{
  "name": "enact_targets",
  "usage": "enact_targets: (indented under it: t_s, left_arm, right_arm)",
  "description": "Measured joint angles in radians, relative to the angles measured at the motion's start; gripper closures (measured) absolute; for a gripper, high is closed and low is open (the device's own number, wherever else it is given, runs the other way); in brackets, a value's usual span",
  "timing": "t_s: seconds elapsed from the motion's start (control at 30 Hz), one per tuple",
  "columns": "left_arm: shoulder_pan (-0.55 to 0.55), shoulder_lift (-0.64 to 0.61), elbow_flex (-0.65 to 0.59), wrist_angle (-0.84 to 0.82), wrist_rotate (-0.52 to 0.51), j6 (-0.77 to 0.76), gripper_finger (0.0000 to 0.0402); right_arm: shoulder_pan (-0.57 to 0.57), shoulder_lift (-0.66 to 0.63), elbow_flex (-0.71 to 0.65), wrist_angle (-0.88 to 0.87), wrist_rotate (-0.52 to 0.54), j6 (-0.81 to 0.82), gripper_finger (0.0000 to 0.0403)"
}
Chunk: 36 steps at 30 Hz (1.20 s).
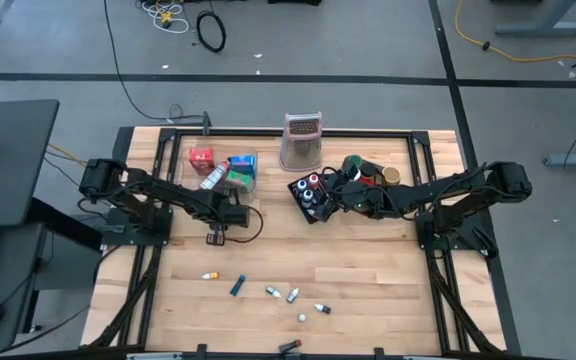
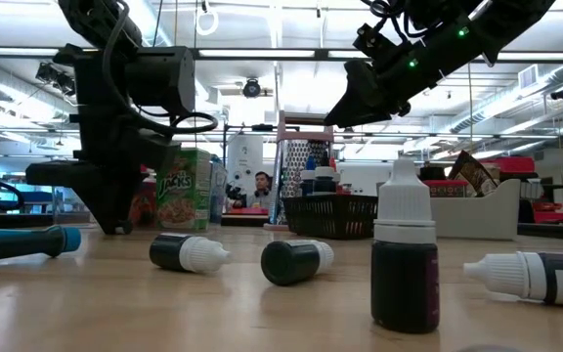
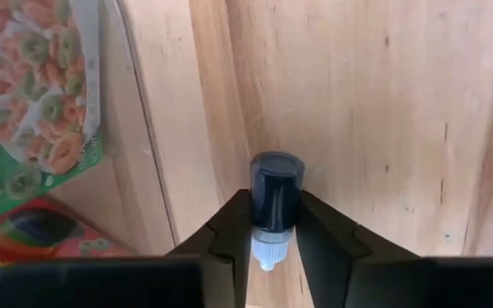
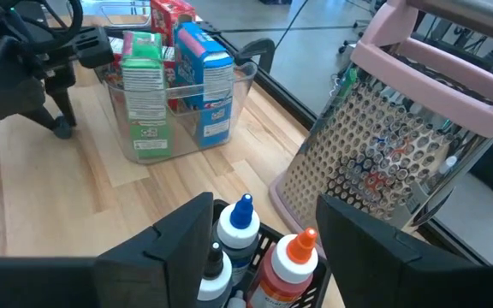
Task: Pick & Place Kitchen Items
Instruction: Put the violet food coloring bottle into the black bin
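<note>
A small vial (image 3: 276, 192) with a dark body and a white tip sits between the fingers of my left gripper (image 1: 216, 237), which points steeply down at the wooden table (image 1: 368, 270), just in front of the clear tray (image 1: 230, 175). The tray holds red, green and blue packets (image 4: 175, 81). My right gripper (image 4: 264, 235) hangs open above the black mesh basket (image 1: 311, 192), over the bottles (image 4: 240, 224) standing in it, touching nothing. Several more vials (image 1: 293, 295) lie loose on the near part of the table. My left gripper pinches the vial between its two fingers (image 3: 234, 231), on the lower part of the dark body next to the white tip (image 3: 266, 253). The fingers come from above, slanting down. The dark end sticks out past the fingertips; whether it rests on the table I cannot tell.
A tall metal grater with a pink handle (image 1: 302, 140) stands at the far middle. A grey bin with cans (image 1: 373, 172) sits behind the basket. A blue pen-like item (image 1: 238, 285) lies among the loose vials. Bare wood stretches across the near right.
</note>
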Motion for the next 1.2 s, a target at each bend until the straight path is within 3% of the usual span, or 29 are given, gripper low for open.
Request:
enact_targets:
  t_s: [0.17,0.33,0.57,0.7,0.87,1.03,1.2]
  left_arm:
    - [-0.007,0.003,0.017,0.004,0.002,-0.040,0.0292]
    - [-0.019,0.003,0.076,0.054,0.007,-0.044,0.0298]
    - [-0.021,0.002,0.181,0.270,-0.013,-0.015,0.0313]
    - [-0.021,0.001,0.218,0.443,-0.009,0.062,0.0303]
    - [-0.020,0.002,0.229,0.672,0.053,0.144,0.0296]
    - [-0.020,0.003,0.229,0.837,0.083,0.135,0.0305]
    - [-0.020,0.003,0.229,0.940,0.083,0.107,0.0304]
  right_arm:
    - [0.000,0.000,0.000,0.000,0.000,0.000,0.0182]
    - [0.000,0.000,0.000,0.000,0.000,0.000,0.0182]
    - [0.000,0.000,0.000,-0.029,0.001,-0.007,0.0182]
    - [0.000,-0.018,0.000,-0.106,0.001,-0.091,0.0182]
    - [0.001,-0.104,-0.002,-0.241,0.010,-0.157,0.0182]
    - [0.001,-0.258,-0.001,-0.415,0.015,-0.106,0.0182]
    - [0.001,-0.404,-0.001,-0.500,-0.049,-0.095,0.0182]
